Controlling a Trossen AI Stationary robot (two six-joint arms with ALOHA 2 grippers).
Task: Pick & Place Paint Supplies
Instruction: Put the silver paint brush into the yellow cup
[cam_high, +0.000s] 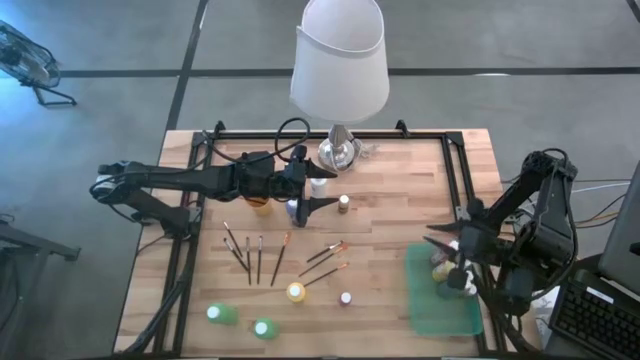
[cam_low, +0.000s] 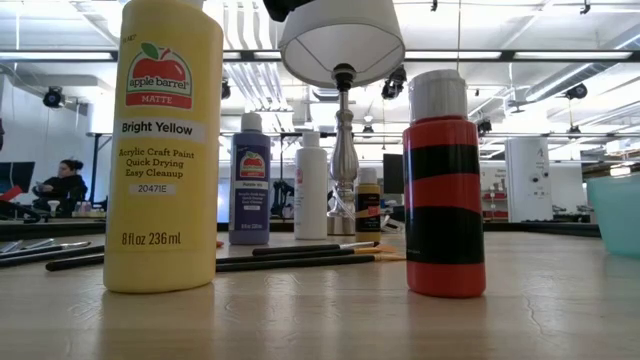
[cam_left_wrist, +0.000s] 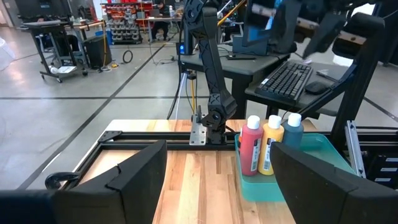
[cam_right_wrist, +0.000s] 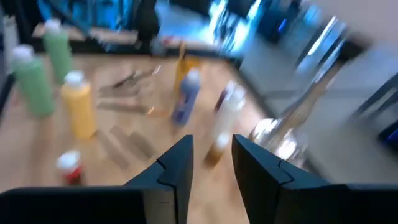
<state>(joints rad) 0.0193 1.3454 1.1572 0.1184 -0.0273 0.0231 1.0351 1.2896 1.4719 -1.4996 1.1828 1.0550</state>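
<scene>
- High view: the left gripper (cam_high: 312, 192) is over the middle of the wooden table (cam_high: 390, 225), just in front of the lamp (cam_high: 340, 70). Its fingers are spread and they hold nothing. A white bottle, a purple bottle (cam_high: 293, 210) and a yellow-orange bottle (cam_high: 261, 203) stand close around it.
- High view: the right gripper (cam_high: 447, 243) hangs above the green tray (cam_high: 445, 310) at the right side of the table. Some bottles (cam_high: 445, 272) stand in the tray under this arm. Its fingers are near each other with a small gap.
- High view: the paintbrushes (cam_high: 250, 255) lie loose in the middle of the table. Near the front edge are two green bottles (cam_high: 222, 314), one yellow bottle (cam_high: 296, 292) and one small bottle with a white cap (cam_high: 346, 298).
- Low view: a tall yellow bottle (cam_low: 164, 150) and a red bottle with black stripes (cam_low: 444, 185) stand upright, near the camera. Behind them brushes (cam_low: 300, 256) lie flat, and a purple bottle, a white one and a small dark one stand beside the lamp foot (cam_low: 345, 170).
- Left wrist view: the two dark fingers (cam_left_wrist: 134, 177) are wide apart with nothing between them. Far ahead a red bottle (cam_left_wrist: 250, 147), a yellow one (cam_left_wrist: 272, 146) and a blue one (cam_left_wrist: 292, 132) stand together in the tray.
- Right wrist view: the picture is blurred. The fingers (cam_right_wrist: 177, 168) are near each other with a narrow gap, and nothing is between them.
</scene>
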